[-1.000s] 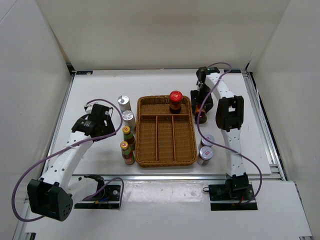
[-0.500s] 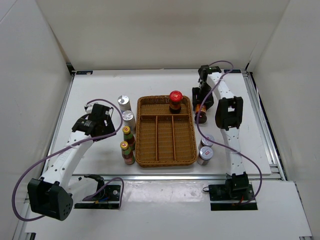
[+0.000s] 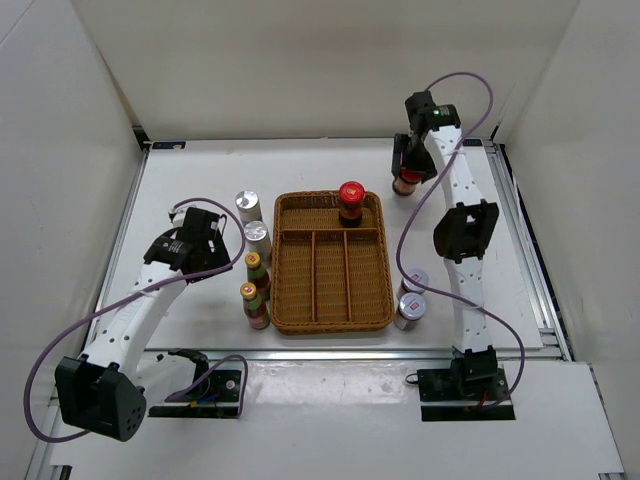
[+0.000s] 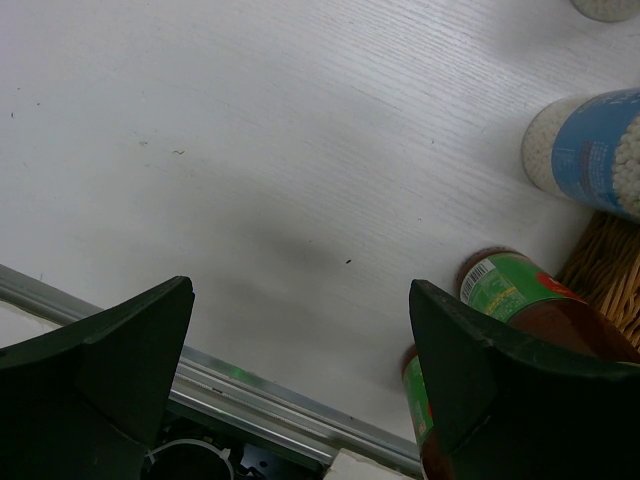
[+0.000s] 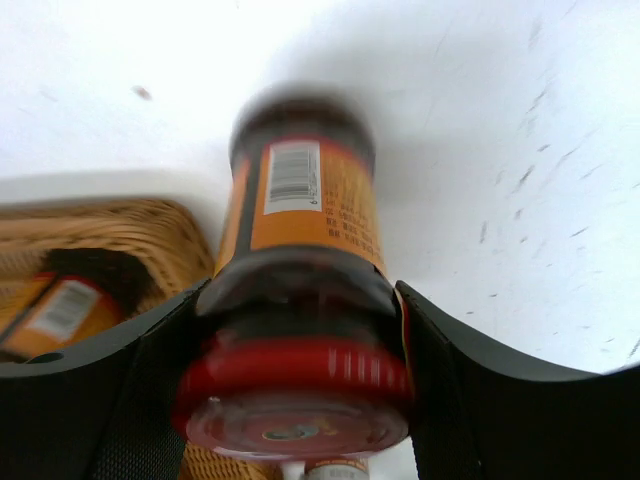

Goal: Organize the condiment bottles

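My right gripper (image 3: 408, 172) is shut on a dark red-capped condiment bottle (image 3: 405, 184) and holds it up off the table, behind the tray's back right corner. In the right wrist view both fingers clamp the bottle (image 5: 305, 200) just above its red cap. A second red-capped bottle (image 3: 351, 203) stands in the back compartment of the wicker tray (image 3: 375, 300). Two silver-capped bottles (image 3: 247, 206) and two slim bottles (image 3: 256, 272) stand left of the tray. Two grey-capped bottles (image 3: 411, 309) stand to its right. My left gripper (image 4: 300, 370) hangs open and empty left of the slim bottles (image 4: 510, 290).
The tray's three long front compartments hold nothing. In the left wrist view a metal rail (image 4: 250, 385) marks the table's near edge. White walls close the table at the back and both sides.
My right gripper has risen and moved toward the back wall, carrying the red-capped bottle up from the table beside the tray. The left arm has not moved.
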Controlling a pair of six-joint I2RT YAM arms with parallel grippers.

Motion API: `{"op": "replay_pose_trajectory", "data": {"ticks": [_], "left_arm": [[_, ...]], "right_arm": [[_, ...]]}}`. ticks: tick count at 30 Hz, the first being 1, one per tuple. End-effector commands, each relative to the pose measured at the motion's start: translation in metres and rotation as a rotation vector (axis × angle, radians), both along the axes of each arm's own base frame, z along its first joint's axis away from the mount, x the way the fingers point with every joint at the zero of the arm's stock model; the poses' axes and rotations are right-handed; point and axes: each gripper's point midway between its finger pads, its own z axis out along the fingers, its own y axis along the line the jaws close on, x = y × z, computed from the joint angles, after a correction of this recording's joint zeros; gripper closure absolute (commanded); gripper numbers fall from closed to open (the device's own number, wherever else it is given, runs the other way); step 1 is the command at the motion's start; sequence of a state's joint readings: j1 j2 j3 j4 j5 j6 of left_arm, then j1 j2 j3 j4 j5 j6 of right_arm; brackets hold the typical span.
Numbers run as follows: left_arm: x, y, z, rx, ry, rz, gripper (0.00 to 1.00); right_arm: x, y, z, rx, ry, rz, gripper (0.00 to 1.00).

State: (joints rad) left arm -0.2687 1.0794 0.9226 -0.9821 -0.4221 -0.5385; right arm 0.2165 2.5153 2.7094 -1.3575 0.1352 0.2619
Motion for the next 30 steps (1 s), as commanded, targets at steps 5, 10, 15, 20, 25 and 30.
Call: {"op": "replay_pose_trajectory", "data": {"ticks": [5,10,15,20,25,30], "left_arm": [[0.002,-0.001,0.001,0.0,-0.014,-0.005,0.0],[0.002,-0.001,0.001,0.0,-0.014,-0.005,0.0],[0.002,-0.001,0.002,-0.007,-0.025,0.002,0.0],[0.002,-0.001,0.002,-0.007,-0.025,0.002,0.0],[0.002,-0.001,0.002,-0.007,-0.025,0.002,0.0],[0.002,-0.001,0.002,-0.007,-0.025,0.002,0.0]], "right_arm": [[-0.006,0.006,0.091,0.016,-0.201,-0.012,1.0],[-0.006,0.006,0.091,0.016,-0.201,-0.011,1.0],[-0.009,0.005,0.11,0.026,-0.242,-0.012,1.0],[-0.018,0.007,0.143,0.046,-0.313,-0.004,1.0],[-0.032,0.044,0.177,0.134,-0.387,0.114,1.0],[-0.043,0.092,0.207,0.256,-0.47,0.258,1.0]]}}
